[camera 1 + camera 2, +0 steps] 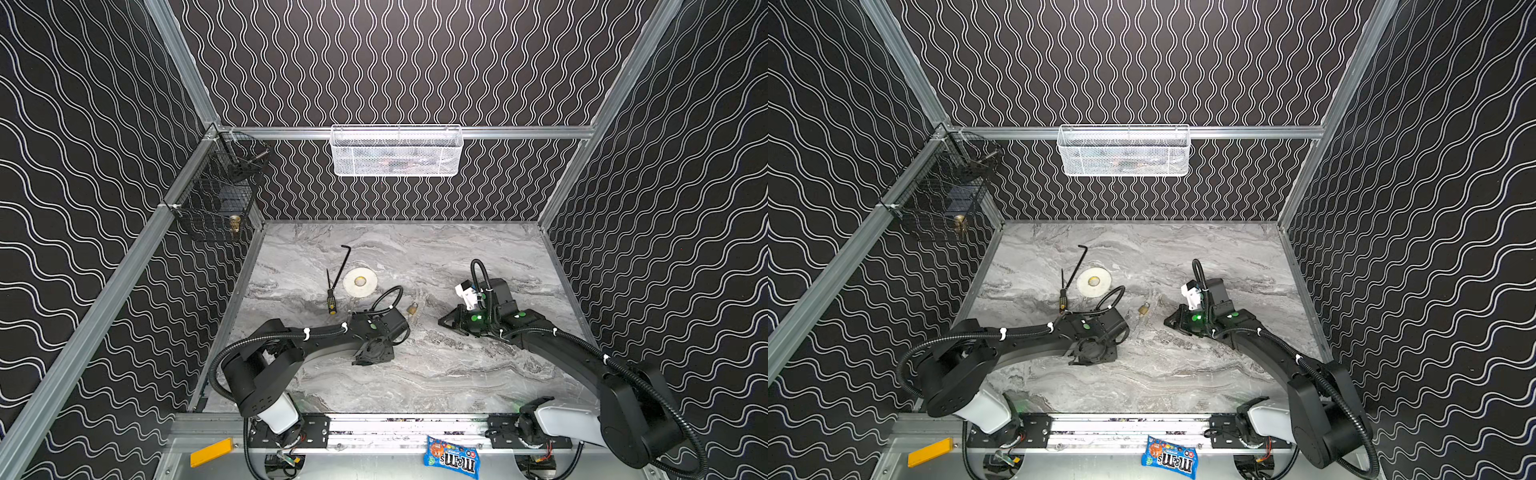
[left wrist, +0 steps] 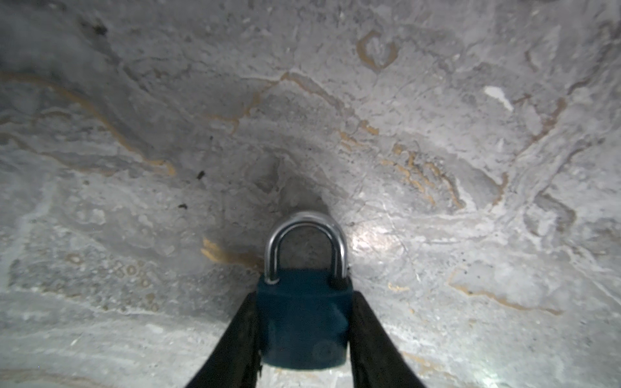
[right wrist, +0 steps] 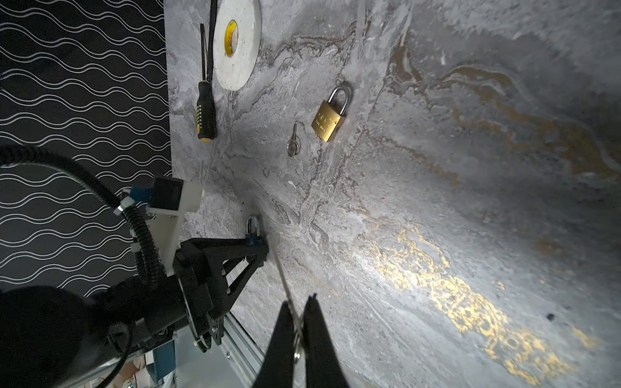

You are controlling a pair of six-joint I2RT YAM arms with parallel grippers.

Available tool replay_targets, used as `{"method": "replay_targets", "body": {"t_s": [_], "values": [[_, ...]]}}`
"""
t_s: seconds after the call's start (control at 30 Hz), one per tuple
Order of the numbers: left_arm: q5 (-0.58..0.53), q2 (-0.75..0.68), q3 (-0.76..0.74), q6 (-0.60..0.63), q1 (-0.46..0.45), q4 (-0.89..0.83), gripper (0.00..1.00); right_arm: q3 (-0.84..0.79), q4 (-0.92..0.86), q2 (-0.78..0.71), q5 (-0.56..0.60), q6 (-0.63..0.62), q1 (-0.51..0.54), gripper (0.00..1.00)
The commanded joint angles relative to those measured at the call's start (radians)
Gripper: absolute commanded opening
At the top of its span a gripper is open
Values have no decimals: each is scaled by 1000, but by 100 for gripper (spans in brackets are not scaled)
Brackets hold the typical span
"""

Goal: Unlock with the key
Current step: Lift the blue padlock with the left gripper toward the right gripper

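The left jaws squeeze a dark blue metal padlock (image 2: 302,322) with a silver loop. The right jaws pinch a thin silver key (image 3: 297,339) that points at it.

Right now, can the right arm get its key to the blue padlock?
Probably yes. The left gripper holds the blue padlock by its sides, and the key in the right gripper points at it with nothing between. Whether the tip meets the keyhole I cannot tell.

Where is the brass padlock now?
In both top views the brass padlock lies on the table near the middle, just right of the left arm; a loose key lies beside it.
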Motion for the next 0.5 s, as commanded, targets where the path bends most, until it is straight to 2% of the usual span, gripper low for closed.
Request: {"method": "replay_targets", "body": {"t_s": [0.0,0.3,0.47], "values": [[8,-26,-4,-43,12,-69,30,16,13,6,8,9,6,0],[19,-165,-18,-101,62,-44,26,34,4,4,29,26,30,0],[9,-229,12,-127,116,-59,24,25,31,-1,43,80,105,0]]}}
